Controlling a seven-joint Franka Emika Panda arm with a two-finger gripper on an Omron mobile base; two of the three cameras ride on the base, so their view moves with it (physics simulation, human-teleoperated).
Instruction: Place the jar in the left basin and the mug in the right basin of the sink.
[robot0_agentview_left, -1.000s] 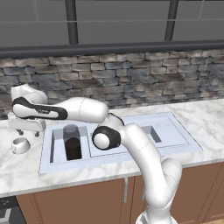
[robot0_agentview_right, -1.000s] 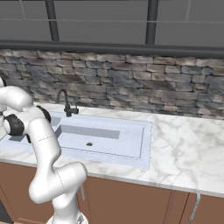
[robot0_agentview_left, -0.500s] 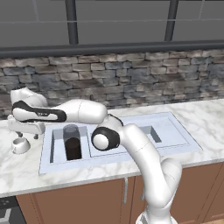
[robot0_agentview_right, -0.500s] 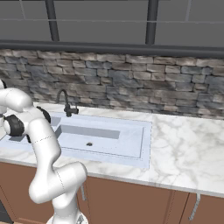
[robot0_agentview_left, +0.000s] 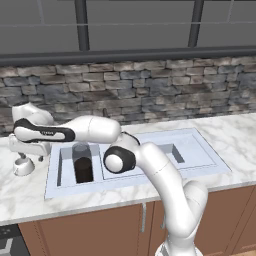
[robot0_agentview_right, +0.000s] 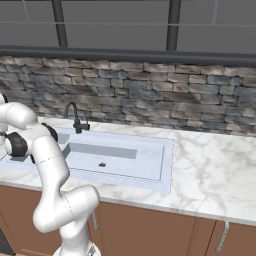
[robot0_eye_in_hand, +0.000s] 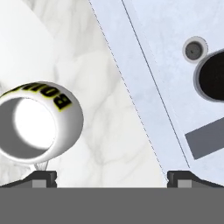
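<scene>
Gripper fingers stand wide apart, one dark tip just beneath the mug and the other over the sink's rim, with nothing between them. In the left base view the gripper sits directly above the mug on the marble counter, and compared with a second ago the hand has come lower and closer over it, so the gap between hand and mug looks nearly gone.

Nearest in the hand view, the mug appears off to one side rather than centred between the tips; its open mouth faces the camera and dark lettering runs along its rim. I judge that the hand must shift sideways toward the mug before closing, or the near finger may come down on the rim instead of straddling it.

Just beyond the mug lies the sink, whose edge runs diagonally through the hand view. The jar stands upright in the left basin, beside that basin's round drain; its dark mouth shows from above. That half of the task looks done.

Farther off, the right basin holds nothing but its drain hole, with the faucet at its rear edge. What remains, as I read it, is grasping the mug and carrying it past the jar to that wider basin.
</scene>
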